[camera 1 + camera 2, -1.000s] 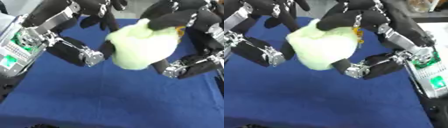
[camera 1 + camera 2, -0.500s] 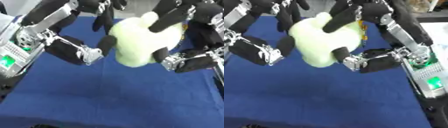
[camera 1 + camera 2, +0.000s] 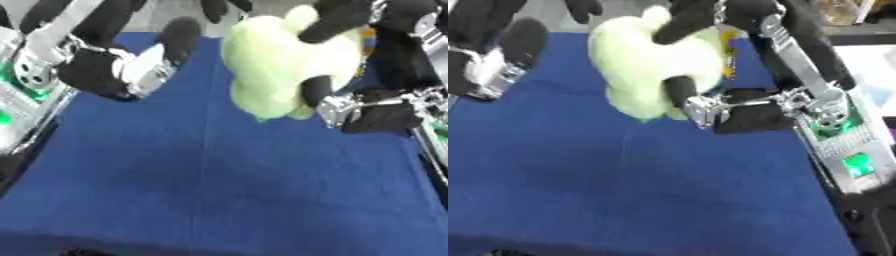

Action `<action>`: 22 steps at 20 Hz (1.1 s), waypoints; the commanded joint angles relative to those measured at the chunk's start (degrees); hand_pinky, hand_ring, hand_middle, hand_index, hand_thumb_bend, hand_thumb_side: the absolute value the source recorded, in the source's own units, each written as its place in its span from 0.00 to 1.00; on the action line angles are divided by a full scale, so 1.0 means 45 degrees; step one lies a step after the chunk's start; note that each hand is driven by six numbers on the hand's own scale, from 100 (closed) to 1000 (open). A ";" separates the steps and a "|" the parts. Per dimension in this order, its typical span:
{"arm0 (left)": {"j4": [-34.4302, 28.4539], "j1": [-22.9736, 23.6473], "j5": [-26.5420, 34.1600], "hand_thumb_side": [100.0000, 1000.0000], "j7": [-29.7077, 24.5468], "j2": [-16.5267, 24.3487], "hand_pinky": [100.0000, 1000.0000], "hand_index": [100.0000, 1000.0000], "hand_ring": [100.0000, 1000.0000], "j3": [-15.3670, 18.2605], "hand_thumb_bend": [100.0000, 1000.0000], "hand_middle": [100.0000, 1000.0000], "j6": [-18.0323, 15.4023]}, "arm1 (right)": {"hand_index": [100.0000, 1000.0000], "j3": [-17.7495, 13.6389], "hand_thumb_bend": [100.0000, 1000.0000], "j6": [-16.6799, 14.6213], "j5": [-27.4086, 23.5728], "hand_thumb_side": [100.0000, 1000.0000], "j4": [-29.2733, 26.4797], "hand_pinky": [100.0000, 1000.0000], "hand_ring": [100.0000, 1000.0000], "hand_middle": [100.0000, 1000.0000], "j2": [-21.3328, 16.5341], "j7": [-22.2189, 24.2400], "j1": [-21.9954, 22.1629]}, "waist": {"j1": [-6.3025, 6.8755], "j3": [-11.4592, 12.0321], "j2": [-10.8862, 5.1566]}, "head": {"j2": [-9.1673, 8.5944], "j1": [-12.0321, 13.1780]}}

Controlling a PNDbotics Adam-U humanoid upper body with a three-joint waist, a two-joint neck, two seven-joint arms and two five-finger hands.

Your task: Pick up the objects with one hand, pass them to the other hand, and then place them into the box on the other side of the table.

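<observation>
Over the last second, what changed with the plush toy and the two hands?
The left hand has let go of the pale green plush toy and drawn back to the left, a gap now showing between them. The right hand alone holds the toy, fingers curled round it, and has carried it slightly rightward. The toy stays lifted above the blue cloth.

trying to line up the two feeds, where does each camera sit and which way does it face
Left eye view: in the robot's head, facing down at the blue cloth; shows the left hand apart from the pale green soft toy, and the right hand curled round it.
Right eye view: in the head beside it, facing down likewise; shows more of the right forearm.
Shared: both see the same moment, toy, cloth and both hands.
</observation>
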 commanded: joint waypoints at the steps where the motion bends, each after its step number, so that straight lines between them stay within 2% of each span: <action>1: -0.0083 0.0105 0.0867 0.73 0.0755 0.0166 0.77 0.72 0.59 0.1368 0.06 0.47 0.0365 | 0.41 -0.0365 0.00 0.0229 -0.0194 0.00 0.0164 0.40 0.40 0.04 -0.0569 -0.0243 -0.0151 | -0.0012 0.0036 -0.0256 | -0.0005 -0.0205; 3: -0.0081 0.0443 0.1033 0.71 0.1308 0.0184 0.77 0.72 0.59 0.2015 0.05 0.47 0.0463 | 0.41 -0.0619 0.00 0.0505 -0.0404 0.00 0.0487 0.43 0.41 0.03 -0.0962 -0.0352 -0.0151 | -0.0011 0.0058 -0.0241 | -0.0036 -0.0413; 5: -0.0144 0.0837 0.1062 0.72 0.1671 0.0200 0.77 0.72 0.59 0.2442 0.03 0.47 0.0552 | 0.40 -0.0960 0.00 0.0866 -0.0524 0.14 0.0888 0.46 0.41 0.02 -0.1392 -0.0504 -0.0178 | -0.0012 0.0079 -0.0230 | -0.0057 -0.0665; 8: -0.0180 0.1598 0.0987 0.75 0.1936 0.0086 0.77 0.71 0.58 0.2916 0.00 0.46 0.0731 | 0.41 -0.1556 0.00 0.1261 -0.1237 0.29 0.1884 0.48 0.42 0.01 -0.2223 -0.0684 -0.0225 | -0.0027 0.0130 -0.0232 | -0.0067 -0.1103; 12: -0.0157 0.2603 0.0799 0.79 0.1923 -0.0246 0.77 0.71 0.57 0.3375 0.00 0.45 0.1132 | 0.41 -0.2533 0.00 0.1499 -0.1422 0.38 0.4024 0.51 0.42 0.00 -0.3265 -0.0882 -0.0403 | -0.0042 0.0219 -0.0255 | -0.0050 -0.1502; 13: -0.0174 0.2825 0.0748 0.80 0.1896 -0.0379 0.77 0.71 0.57 0.3486 0.00 0.45 0.1223 | 0.41 -0.2756 0.00 0.1552 -0.1280 0.41 0.4755 0.53 0.43 0.00 -0.3452 -0.0919 -0.0508 | -0.0051 0.0241 -0.0263 | -0.0026 -0.1606; 16: -0.0191 0.3453 0.0624 0.81 0.1813 -0.0739 0.76 0.71 0.56 0.3809 0.00 0.44 0.1340 | 0.41 -0.3367 0.00 0.1545 -0.0603 0.39 0.7258 0.55 0.43 0.00 -0.3745 -0.1008 -0.0978 | -0.0061 0.0302 -0.0275 | 0.0020 -0.1918; 22: -0.0193 0.4305 0.0235 0.83 0.1909 -0.1249 0.76 0.70 0.56 0.4243 0.00 0.43 0.1525 | 0.42 -0.4689 0.00 0.1613 0.2137 0.36 1.1878 0.59 0.44 0.00 -0.3646 -0.2028 -0.1880 | 0.0001 0.0437 -0.0302 | 0.0107 -0.2438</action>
